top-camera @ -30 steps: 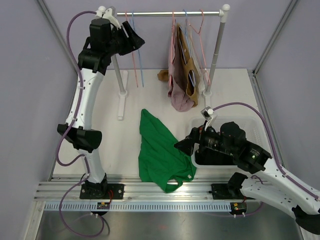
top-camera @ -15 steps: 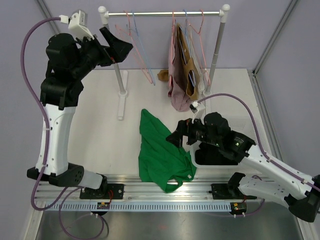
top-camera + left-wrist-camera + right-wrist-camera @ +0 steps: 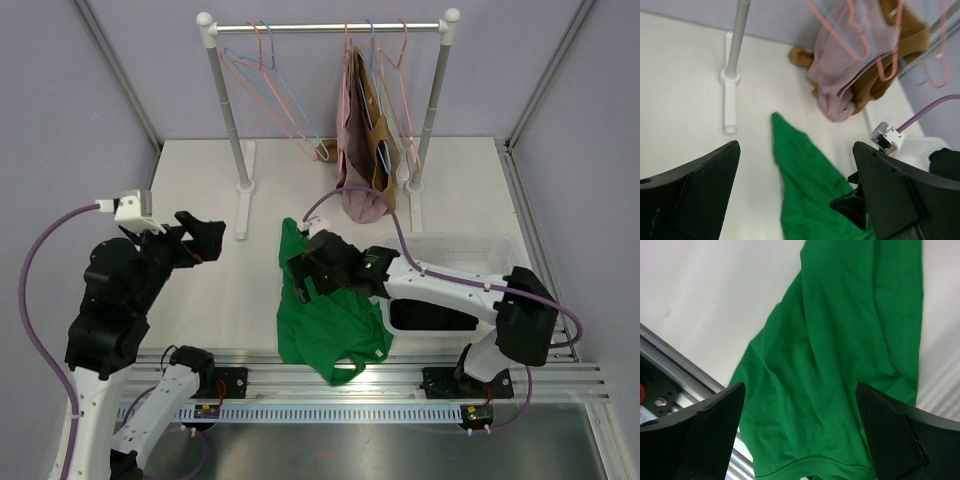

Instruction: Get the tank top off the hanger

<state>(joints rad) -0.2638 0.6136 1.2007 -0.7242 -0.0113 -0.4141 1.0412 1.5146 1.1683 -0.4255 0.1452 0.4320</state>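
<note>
Tank top (image 3: 325,310): green, off the hanger, lying crumpled on the desk (image 3: 200,190) between the two arms; its narrow end points toward the rack and its wide end reaches the metal rail (image 3: 560,372) at the near edge.
Left pincer (image 3: 205,238): fingers spread wide, nothing between them; it hangs above bare desk, left of the tank top and apart from it. Its wrist view looks between the dark fingers (image 3: 695,190) at the green cloth (image 3: 810,185).
Right pincer (image 3: 300,270): fingers wide apart over the upper half of the tank top, gripping nothing; whether it touches the cloth cannot be told. Its wrist view shows creased green fabric (image 3: 840,365) with white desk at both sides.
Rack (image 3: 330,27): white posts, a metal bar across the top.
Empty hangers (image 3: 270,85): pink and blue wire, tilted, at the left of the bar.
Hung clothes: a pink garment (image 3: 355,190) and a brown garment (image 3: 382,150), side by side toward the right post.
Basket (image 3: 470,245): white, right of the tank top, behind the right arm.
Writing: a small tag (image 3: 208,408) on the near rail, too small to read.
</note>
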